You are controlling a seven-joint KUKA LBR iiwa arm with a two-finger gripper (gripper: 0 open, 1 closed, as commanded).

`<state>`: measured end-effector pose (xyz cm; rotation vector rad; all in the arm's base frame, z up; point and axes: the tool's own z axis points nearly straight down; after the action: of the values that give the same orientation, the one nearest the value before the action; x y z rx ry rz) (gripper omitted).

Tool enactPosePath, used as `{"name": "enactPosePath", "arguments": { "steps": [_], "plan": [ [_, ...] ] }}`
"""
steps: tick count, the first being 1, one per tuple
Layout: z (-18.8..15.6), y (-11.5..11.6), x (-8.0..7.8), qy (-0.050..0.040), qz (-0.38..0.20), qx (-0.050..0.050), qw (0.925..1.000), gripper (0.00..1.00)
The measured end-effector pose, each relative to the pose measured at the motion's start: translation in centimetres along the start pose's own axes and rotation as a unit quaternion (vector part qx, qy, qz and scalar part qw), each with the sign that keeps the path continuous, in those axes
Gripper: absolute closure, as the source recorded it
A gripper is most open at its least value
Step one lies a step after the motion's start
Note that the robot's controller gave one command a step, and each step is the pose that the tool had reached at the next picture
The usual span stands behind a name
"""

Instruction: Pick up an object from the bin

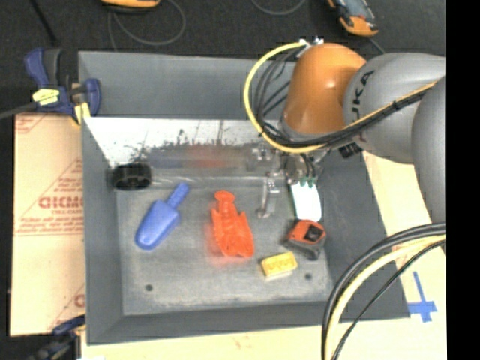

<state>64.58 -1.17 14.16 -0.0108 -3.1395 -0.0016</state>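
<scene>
Orange toy (231,229) just beside gripper (271,199), apart.

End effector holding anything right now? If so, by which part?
Cannot tell. The end effector is low between the orange toy and a white-green item, close to both, but no grasp on either shows.

The bin (150,298) is dull grey metal, its floor matt and scuffed. The blue scoop (159,220) looks smooth plastic, the orange toy (230,229) glossy plastic. The black ring (131,176) is matt. The tool (265,201) is bare bright metal under a shiny orange cover (319,88).
</scene>
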Motion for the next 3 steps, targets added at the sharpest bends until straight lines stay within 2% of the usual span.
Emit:
{"name": "enactPosePath", "arguments": {
  "steps": [1,2,3],
  "plan": [
    [-0.5,0.0,-0.1,-0.0033,0.0,0.0,1.0,0.0],
    [0.8,1.0,-0.2,-0.0061,-0.024,0.002,0.9997,0.0],
    [5.0,5.4,-0.3,-0.0023,-0.162,0.0,0.9868,1.0]
  ]
}}
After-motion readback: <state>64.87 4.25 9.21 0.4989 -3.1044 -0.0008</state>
